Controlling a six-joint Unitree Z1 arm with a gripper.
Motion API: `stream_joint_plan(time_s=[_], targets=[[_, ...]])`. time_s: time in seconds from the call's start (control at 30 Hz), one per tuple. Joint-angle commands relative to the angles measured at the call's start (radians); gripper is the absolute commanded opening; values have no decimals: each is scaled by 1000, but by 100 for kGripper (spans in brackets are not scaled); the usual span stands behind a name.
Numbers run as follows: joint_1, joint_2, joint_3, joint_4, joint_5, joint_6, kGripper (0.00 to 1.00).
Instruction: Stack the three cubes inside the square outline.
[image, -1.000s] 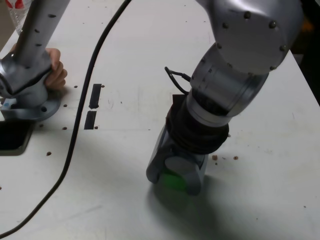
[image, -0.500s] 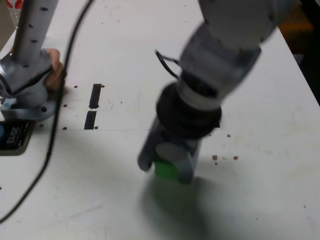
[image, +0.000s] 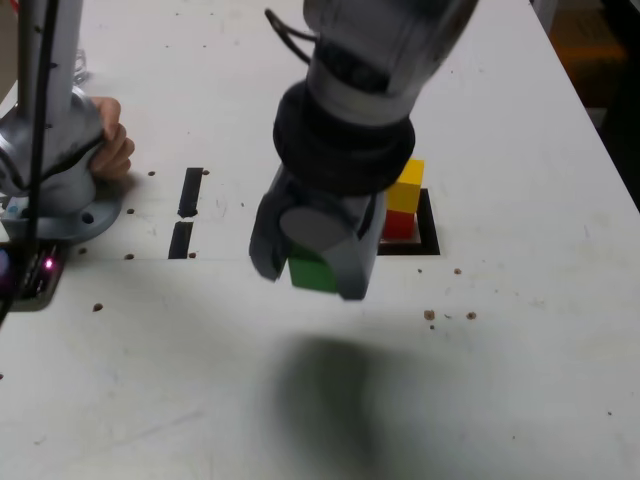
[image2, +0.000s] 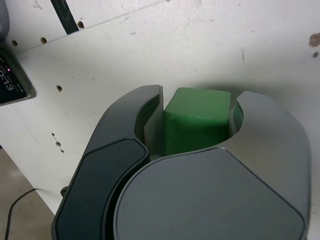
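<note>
- Exterior view: the smooth grey gripper (image: 312, 262) hangs above the matte white table (image: 520, 380), clamping the green cube (image: 313, 273) clear of the surface. To the view's right, the yellow cube (image: 405, 186) sits on the red cube (image: 399, 224) inside the black outline (image: 431, 234).
- Wrist view: rounded jaws press the green cube's (image2: 197, 119) flat sides.

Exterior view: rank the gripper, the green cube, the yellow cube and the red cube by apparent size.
1. gripper: largest.
2. green cube: partly hidden by the gripper, raised nearer the camera, so unsure against yellow.
3. yellow cube.
4. red cube: smallest showing, mostly covered.
</note>
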Motion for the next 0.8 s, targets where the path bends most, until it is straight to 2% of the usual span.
stream_joint_plan(time_s=[0.0, 0.23, 0.47, 0.77], targets=[[16, -20, -15, 21, 10, 11, 21], [93, -40, -58, 51, 38, 83, 21], [172, -49, -81, 54, 53, 164, 21], [281, -42, -105, 54, 92, 269, 21]])
